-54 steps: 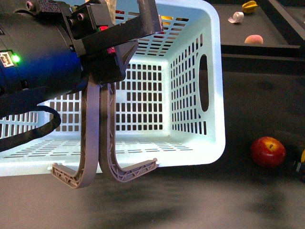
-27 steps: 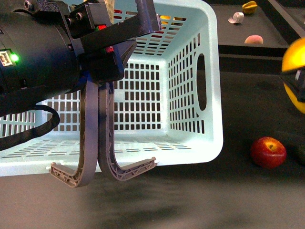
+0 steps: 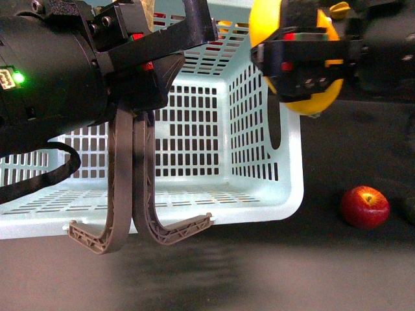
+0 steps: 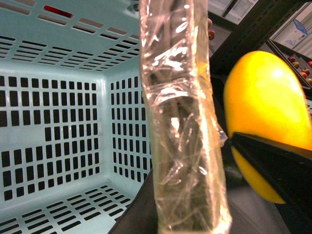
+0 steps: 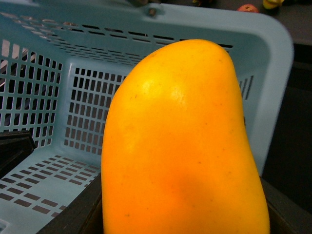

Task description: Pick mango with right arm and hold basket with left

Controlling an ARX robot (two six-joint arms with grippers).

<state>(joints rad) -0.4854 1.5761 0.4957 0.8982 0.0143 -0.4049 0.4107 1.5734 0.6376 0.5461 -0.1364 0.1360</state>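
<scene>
The pale blue slotted basket (image 3: 259, 188) stands upright, open at the top. My left gripper (image 3: 133, 233), on the bulky black arm with the green light (image 3: 18, 78), is shut on the basket's handle. My right gripper (image 3: 305, 61) is shut on the yellow-orange mango (image 3: 262, 26) and holds it in the air at the basket's upper right rim. The mango fills the right wrist view (image 5: 180, 146) with the basket (image 5: 44, 97) behind it. In the left wrist view the mango (image 4: 263, 107) hangs beside the film-wrapped basket handle and the basket wall (image 4: 58, 122).
A red apple (image 3: 365, 206) sits on the dark table right of the basket. A peach-coloured fruit (image 5: 248, 8) and a yellow star fruit (image 5: 272, 3) lie on the far shelf. Some items show through the basket's far slots (image 3: 224, 26).
My right gripper has come in from the right edge and risen, carrying the mango leftward up to the basket's upper right rim. The left arm, basket and apple have stayed put.
</scene>
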